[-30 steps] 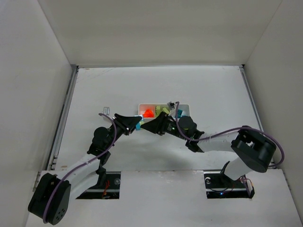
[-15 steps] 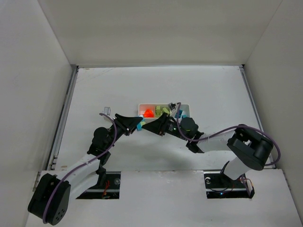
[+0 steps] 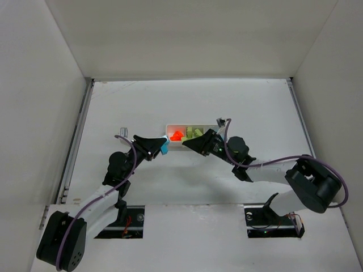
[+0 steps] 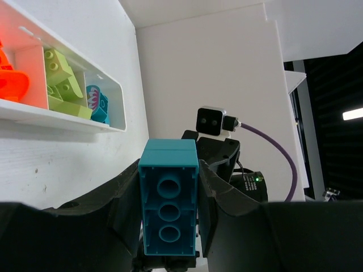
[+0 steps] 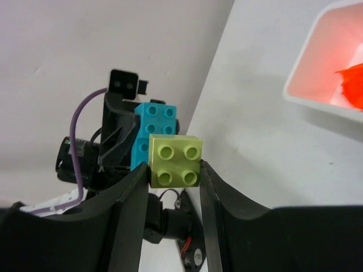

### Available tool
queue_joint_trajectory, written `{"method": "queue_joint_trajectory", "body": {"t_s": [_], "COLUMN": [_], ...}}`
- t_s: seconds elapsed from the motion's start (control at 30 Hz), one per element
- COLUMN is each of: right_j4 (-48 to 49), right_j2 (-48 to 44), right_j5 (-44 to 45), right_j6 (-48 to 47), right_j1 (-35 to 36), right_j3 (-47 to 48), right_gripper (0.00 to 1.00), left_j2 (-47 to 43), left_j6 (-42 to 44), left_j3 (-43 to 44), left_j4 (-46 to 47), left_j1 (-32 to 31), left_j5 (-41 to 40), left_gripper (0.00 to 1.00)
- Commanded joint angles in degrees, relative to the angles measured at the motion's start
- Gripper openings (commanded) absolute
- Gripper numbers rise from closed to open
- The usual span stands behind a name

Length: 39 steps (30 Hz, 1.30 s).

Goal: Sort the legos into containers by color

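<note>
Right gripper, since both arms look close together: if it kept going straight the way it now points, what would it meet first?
Most likely the teal lego held in the left gripper, straight ahead of the right gripper and its yellow-green lego; the gap between them is hard to judge.

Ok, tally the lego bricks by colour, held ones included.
2 teal-blue bricks: one in the left gripper, one in the tray.
3 yellow-green bricks: one in the right gripper, two in the tray.
1 orange-red piece visible, in the tray.
Total: 6 visible.
</note>
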Motion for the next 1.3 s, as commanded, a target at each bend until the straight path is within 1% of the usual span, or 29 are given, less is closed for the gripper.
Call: {"method": "queue_joint_trajectory", "body": {"t_s": [0.0,0.13,0.23,0.3,0.43,0.5,0.57,0.7,0.77,0.9,0.93,1.0,1.07,1.17,1.2,1.27], "right_j4": [-7.04,-24.6,-33.67,-36.41,-38.09,-38.36,-38.36,-38.36,-37.92,-36.61,-34.34,-29.77,-26.16,-21.24,-17.74,-15.07], "right_j2": [-2.78,-3.05,-0.33,1.25,3.72,5.03,6.53,6.63,5.14,-1.36,-3.9,-7.51,-10.15,-12.36,-12.88,-13.33], "right_j5": [2.9,12.91,19.5,22.15,25.06,25.59,25.15,25.15,25.06,23.84,22.18,17.88,11.91,4.34,1.71,-1.11], "right_j6": [-5.61,-15.09,-21.52,-23.28,-24.61,-24.87,-24.96,-25.4,-25.4,-25.31,-25.4,-24.7,-21.73,-17.5,-18.97,-20.83], "right_j1": [-2.85,-3.56,-3.38,-3.21,-3.21,-3.21,-3.21,-3.21,-3.21,-2.51,-1.46,-0.84,-0.92,-1.01,-0.84,-0.48], "right_j3": [1.58,7.02,12.64,15.11,17.57,18.28,19.16,19.86,19.43,16.8,15.05,11.97,9.59,7.13,5.99,5.19], "right_gripper": [0.39,0.41,0.42,0.42,0.43,0.45,0.5,0.65,0.69,0.69,0.68,0.65,0.63,0.64,0.65,0.64], "left_j2": [-0.72,1.03,2.62,3.23,3.41,3.5,3.59,4.03,4.2,4.29,4.29,4.29,4.29,3.33,2.89,1.84], "left_j6": [0.24,0.86,1.73,2.09,2.7,2.79,2.97,3.15,3.06,2.79,2.62,2.27,1.92,1.48,1.13,-0.28], "left_j3": [-0.37,-0.2,0.15,0.5,0.77,0.86,0.86,0.86,0.94,1.56,1.56,1.65,1.56,1.12,1.03,1.03], "left_j4": [3.41,3.94,4.03,4.03,4.12,4.12,4.12,4.64,5.08,5.7,6.05,7.01,7.98,8.95,9.13,9.65], "left_j1": [1.02,0.67,0.32,0.23,0.15,0.23,0.15,-0.2,-0.38,-0.82,-0.99,-1.26,-1.61,-1.96,-2.14,-2.4], "left_j5": [1.37,1.1,0.93,0.93,1.1,1.36,1.37,1.37,1.45,1.98,2.16,2.68,3.56,5.66,6.54,7.87], "left_gripper": [0.15,0.15,0.16,0.16,0.16,0.16,0.16,0.17,0.17,0.17,0.17,0.17,0.17,0.17,0.18,0.18]}}
